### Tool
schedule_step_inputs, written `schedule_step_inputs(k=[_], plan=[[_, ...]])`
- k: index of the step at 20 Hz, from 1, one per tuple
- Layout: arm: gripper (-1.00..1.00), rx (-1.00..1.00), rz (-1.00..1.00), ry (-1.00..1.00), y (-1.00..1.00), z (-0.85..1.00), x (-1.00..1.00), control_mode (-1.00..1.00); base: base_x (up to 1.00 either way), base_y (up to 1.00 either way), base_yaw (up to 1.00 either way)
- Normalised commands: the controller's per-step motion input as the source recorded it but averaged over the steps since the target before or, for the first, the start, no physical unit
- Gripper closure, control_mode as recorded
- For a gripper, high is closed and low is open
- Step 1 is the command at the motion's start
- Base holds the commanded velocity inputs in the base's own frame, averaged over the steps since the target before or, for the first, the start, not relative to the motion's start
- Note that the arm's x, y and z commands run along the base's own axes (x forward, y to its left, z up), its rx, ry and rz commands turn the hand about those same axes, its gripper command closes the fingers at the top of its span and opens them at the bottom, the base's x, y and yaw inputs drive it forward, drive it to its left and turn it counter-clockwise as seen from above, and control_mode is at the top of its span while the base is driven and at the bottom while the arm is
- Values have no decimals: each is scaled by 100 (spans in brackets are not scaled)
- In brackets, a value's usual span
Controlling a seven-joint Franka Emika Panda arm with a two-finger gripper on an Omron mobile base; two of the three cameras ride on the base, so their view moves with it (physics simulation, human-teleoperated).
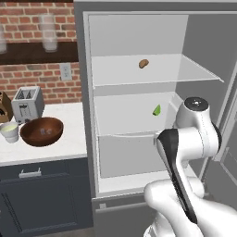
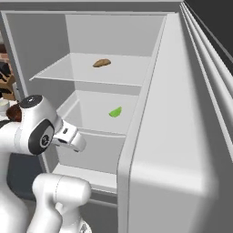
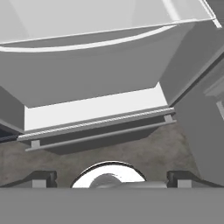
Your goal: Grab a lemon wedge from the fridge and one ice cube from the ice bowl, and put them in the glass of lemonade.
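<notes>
While hand (image 3: 111,178) wide: lemon wedge (image 1: 157,110) shelved.

Item count, as visible:

- Fridge (image 1: 88,115): one, door open.
- Clear shelves inside the fridge: two, an upper shelf (image 1: 185,69) and a lower shelf (image 1: 120,115).
- Lemon wedge (image 1: 157,110): one, on the lower shelf.
- Brown lump (image 1: 143,63): one, on the upper shelf.
- Wooden ice bowl (image 1: 41,131): one, on the counter to the left.
- Glass of lemonade (image 1: 9,131): one, left of the bowl.
- Toaster (image 1: 28,104): one, farther back.
- Wall outlet (image 1: 65,71): one.
- Tall clear glass (image 1: 48,32): one fully in view on the far wall shelf.
</notes>
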Motion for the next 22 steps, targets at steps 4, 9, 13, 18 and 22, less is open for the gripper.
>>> schedule_step_inputs(k=[4,9,13,18,22], plan=[[-100,0,1,-6,-40,0,51,-100,0,0,0],[-100,0,0,-7,-19,0,68,-100,0,0,0],[-100,0,0,-3,0,0,73,-100,0,0,0],[-100,0,0,-3,0,-1,70,-100,0,0,0],[-100,0,0,0,0,-4,67,-100,0,0,0]])
